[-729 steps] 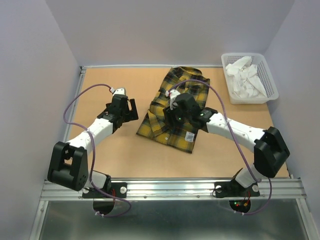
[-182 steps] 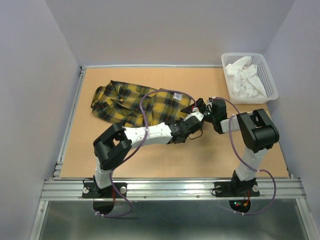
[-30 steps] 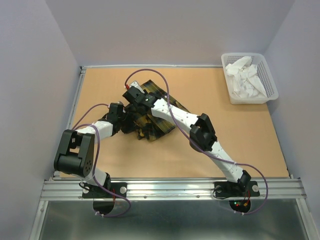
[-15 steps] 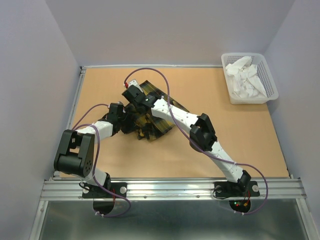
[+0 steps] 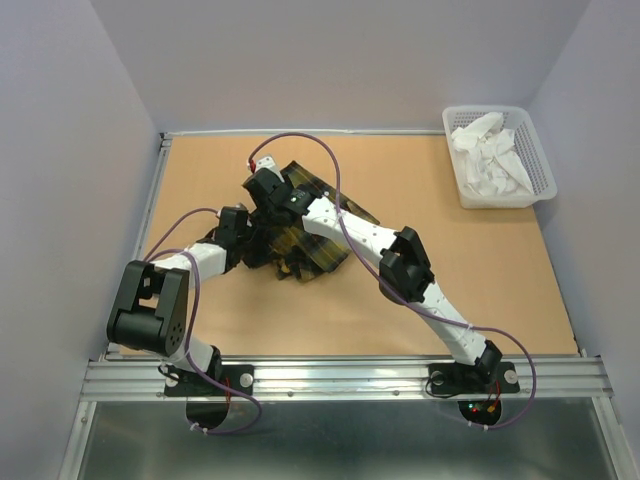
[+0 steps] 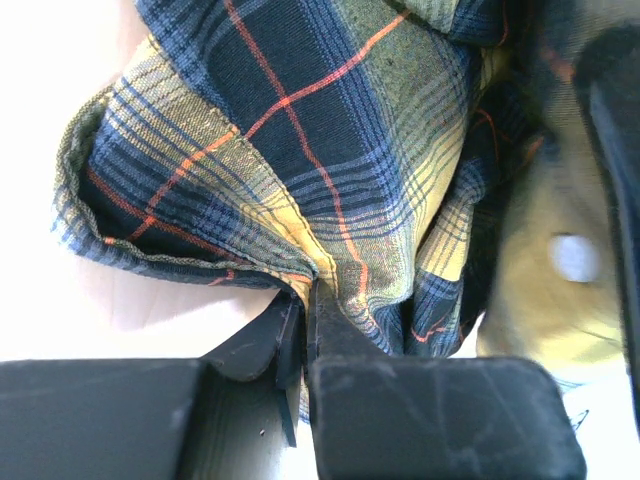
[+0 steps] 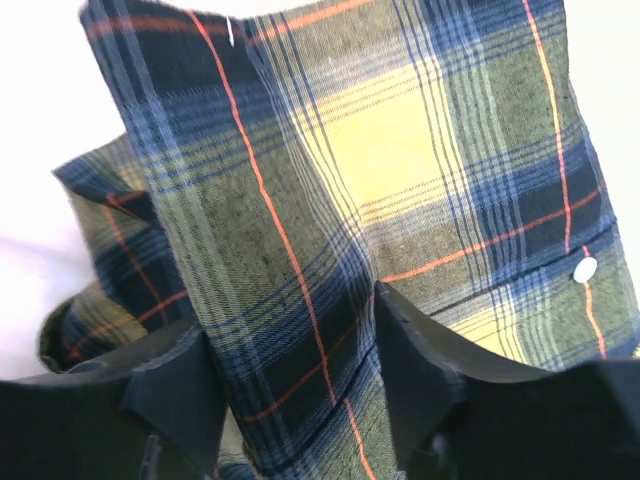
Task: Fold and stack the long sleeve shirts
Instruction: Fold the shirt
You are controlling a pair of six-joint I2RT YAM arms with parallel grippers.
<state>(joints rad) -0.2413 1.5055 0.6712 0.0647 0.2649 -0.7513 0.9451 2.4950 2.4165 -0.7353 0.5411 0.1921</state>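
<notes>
The left gripper (image 6: 305, 300) is reaching in from the near left, and its jaws are closing almost fully on a thin fold at the near left edge of the shirt (image 6: 330, 150), pinching the plaid cloth between the fingertips. From that pinch the cloth is rising and bunching into a loose hump with a rolled hem on its left side.

The shirt is lying crumpled and partly doubled over on the brown table (image 5: 450, 280), left of the middle and a little toward the far side, sitting between the two grippers.

Just beyond, the right arm is stretching across from the near right, and the right gripper (image 7: 290, 320) is hanging over the far left part of the shirt. Its jaws are standing apart, straddling a raised fold of cloth that is running up between the fingers and touching both. A small white button (image 7: 585, 268) is showing on the cloth to the right.

At the far right corner, well apart from the shirt, a white basket (image 5: 545, 175) is holding crumpled white cloths (image 5: 490, 160).
</notes>
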